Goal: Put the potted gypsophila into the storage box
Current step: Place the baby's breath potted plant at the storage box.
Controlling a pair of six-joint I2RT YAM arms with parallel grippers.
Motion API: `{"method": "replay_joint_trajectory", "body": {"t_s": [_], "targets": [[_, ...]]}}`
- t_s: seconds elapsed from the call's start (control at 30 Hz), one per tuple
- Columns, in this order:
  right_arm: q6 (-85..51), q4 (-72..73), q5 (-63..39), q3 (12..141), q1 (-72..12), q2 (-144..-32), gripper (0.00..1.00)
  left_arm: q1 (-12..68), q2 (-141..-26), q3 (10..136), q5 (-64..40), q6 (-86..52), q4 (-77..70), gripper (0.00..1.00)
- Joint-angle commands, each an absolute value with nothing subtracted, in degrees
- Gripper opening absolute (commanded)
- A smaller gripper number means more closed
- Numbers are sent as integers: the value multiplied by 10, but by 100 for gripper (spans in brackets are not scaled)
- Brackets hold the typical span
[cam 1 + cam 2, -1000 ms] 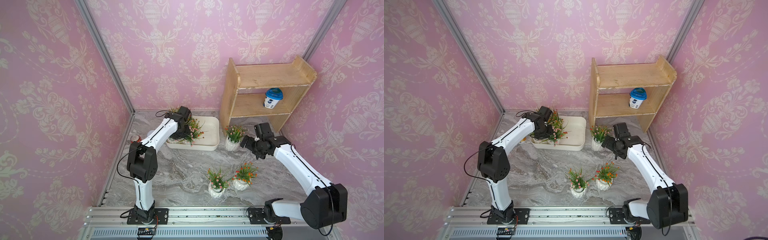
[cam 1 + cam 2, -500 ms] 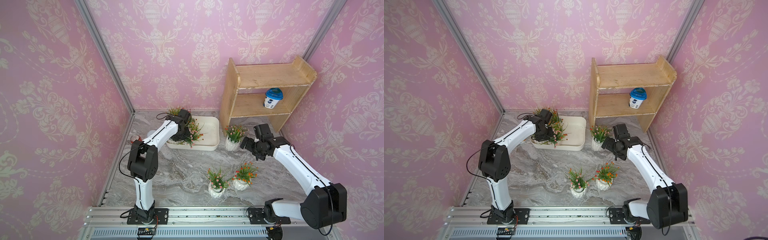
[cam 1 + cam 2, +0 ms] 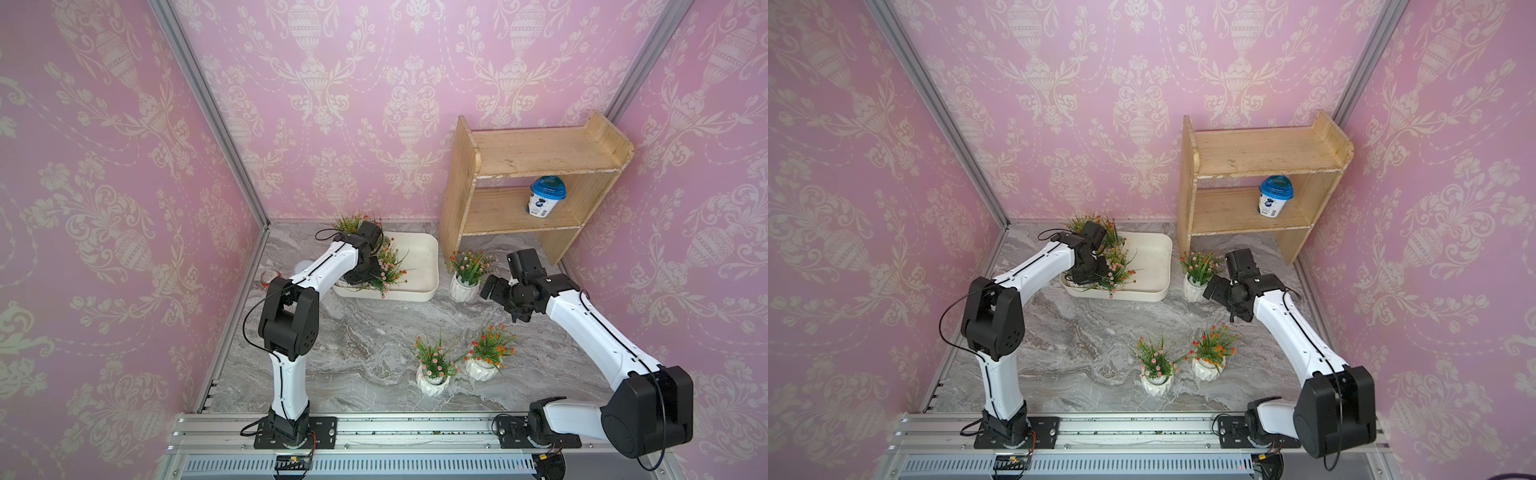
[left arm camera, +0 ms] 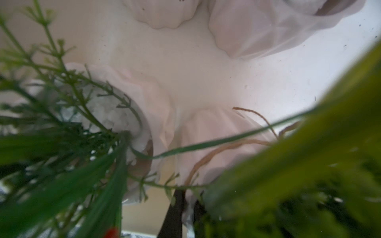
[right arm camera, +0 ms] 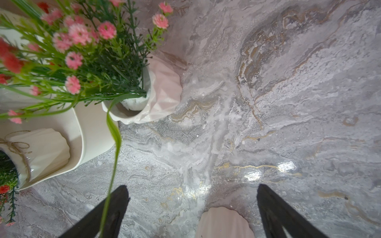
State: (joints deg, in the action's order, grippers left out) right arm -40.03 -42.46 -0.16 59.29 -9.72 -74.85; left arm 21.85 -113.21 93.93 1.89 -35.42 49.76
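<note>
A grey marble tabletop (image 3: 353, 332) carries a two-tier wooden shelf unit (image 3: 540, 153) and, beside it, the shallow cream-white plastic storage box (image 3: 435, 266). Inside the box, the left gripper (image 4: 185, 206) is clamped on the rim of the tilted, pink-flowered potted gypsophila (image 3: 386, 270) in its white ribbed pot. The right gripper (image 5: 192, 188) hangs wide open and empty over bare marble, near another pink-flowered white pot (image 3: 465, 282) just outside the box.

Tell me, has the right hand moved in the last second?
No. The right hand keeps its place beside the potted plant before the wooden shelf.
</note>
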Motion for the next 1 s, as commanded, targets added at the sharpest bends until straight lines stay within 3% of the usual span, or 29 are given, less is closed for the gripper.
{"method": "replay_joint_trajectory", "body": {"t_s": [0.0, 0.97], "targets": [[-394, -431, 6, 585, -92, -740, 100, 216, -1137, 930, 20, -343, 523, 5], [-391, -427, -2, 592, -91, -746, 99, 214, -1113, 954, 76, -329, 577, 24]]}}
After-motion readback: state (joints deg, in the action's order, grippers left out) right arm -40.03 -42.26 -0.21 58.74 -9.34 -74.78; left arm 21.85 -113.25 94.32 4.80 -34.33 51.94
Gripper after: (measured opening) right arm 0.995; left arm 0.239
